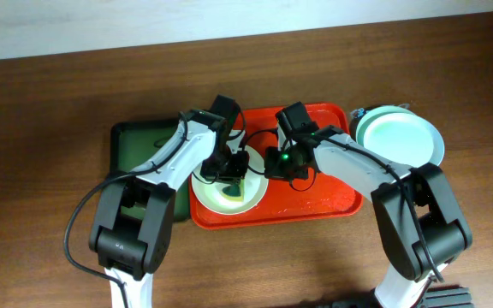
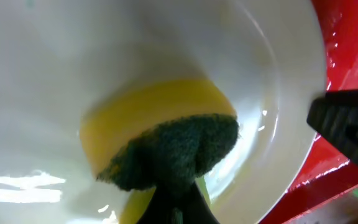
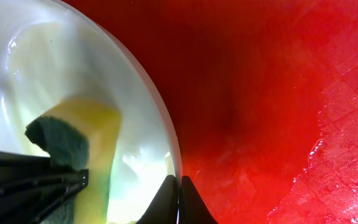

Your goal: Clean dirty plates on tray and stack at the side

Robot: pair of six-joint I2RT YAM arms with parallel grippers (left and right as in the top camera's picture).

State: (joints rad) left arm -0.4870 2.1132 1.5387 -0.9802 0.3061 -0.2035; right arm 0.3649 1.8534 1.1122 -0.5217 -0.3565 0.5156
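Here, sponge [image 2: 166,137] pressed into plate [image 1: 221,201].
Left gripper [image 1: 232,175] clamps the sponge; right gripper [image 3: 180,190] pinches the plate's rim; tray [image 1: 315,201] lies lengthwise left-right; left gripper hides part of the plate's far edge.

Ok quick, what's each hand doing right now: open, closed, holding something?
Left hand: closed, holding the sponge.
Right hand: closed, pinching the rim of the plate.
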